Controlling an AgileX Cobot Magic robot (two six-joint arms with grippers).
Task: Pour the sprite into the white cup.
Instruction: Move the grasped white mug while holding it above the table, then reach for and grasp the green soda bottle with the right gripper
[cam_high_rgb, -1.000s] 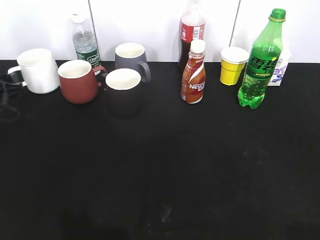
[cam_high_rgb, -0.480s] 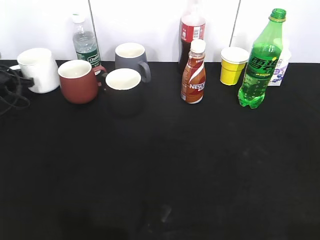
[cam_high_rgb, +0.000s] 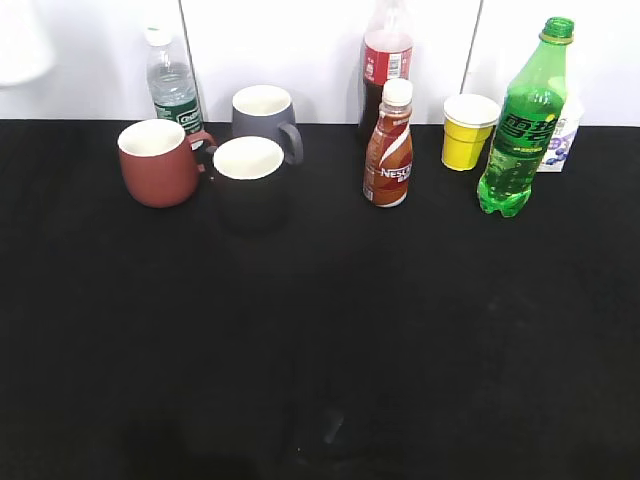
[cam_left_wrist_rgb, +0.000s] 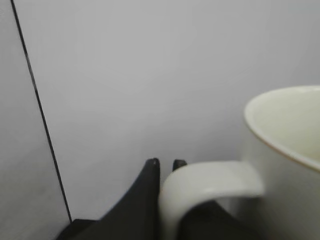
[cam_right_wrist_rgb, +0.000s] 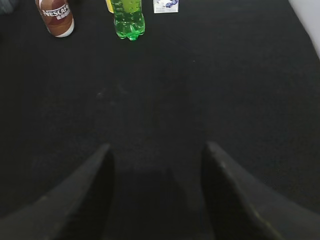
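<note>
The sprite (cam_high_rgb: 520, 125), a tall green bottle with a green cap, stands upright at the back right of the black table. Its base also shows in the right wrist view (cam_right_wrist_rgb: 128, 20). The white cup (cam_high_rgb: 18, 45) hangs blurred in the air at the top left, against the white wall. In the left wrist view my left gripper (cam_left_wrist_rgb: 166, 162) is shut on the handle of the white cup (cam_left_wrist_rgb: 280, 150), whose open rim is at the right. My right gripper (cam_right_wrist_rgb: 157, 145) is open and empty over the bare table, well in front of the sprite.
A red-brown mug (cam_high_rgb: 155, 160), a black mug (cam_high_rgb: 248, 180) and a grey mug (cam_high_rgb: 262, 112) stand at the back left by a small water bottle (cam_high_rgb: 172, 85). A cola bottle (cam_high_rgb: 385, 60), Nescafe bottle (cam_high_rgb: 388, 150), yellow cup (cam_high_rgb: 468, 130) and small carton (cam_high_rgb: 558, 140) stand near the sprite.
The white cup stood on the table at the far left. My left gripper closed in on its handle, and the cup has risen up and left, off the table.
</note>
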